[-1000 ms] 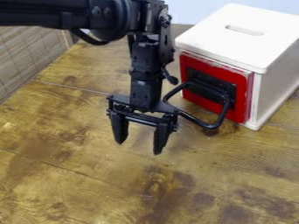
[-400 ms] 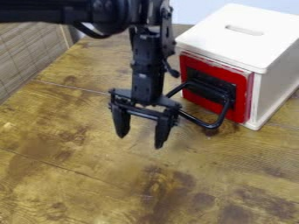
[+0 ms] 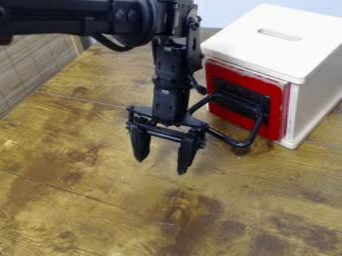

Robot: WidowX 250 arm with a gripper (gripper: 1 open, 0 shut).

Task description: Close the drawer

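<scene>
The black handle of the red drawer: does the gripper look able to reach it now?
Probably yes; the open gripper hangs near the handle, with nothing visible between them.

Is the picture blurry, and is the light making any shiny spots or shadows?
In the camera view, a little soft and grainy all over; the black claw is so dark its small parts blend together; the white cabinet's top looks very bright and pale; the wooden table shows dark patches, but I can't tell shadows from stains.
</scene>
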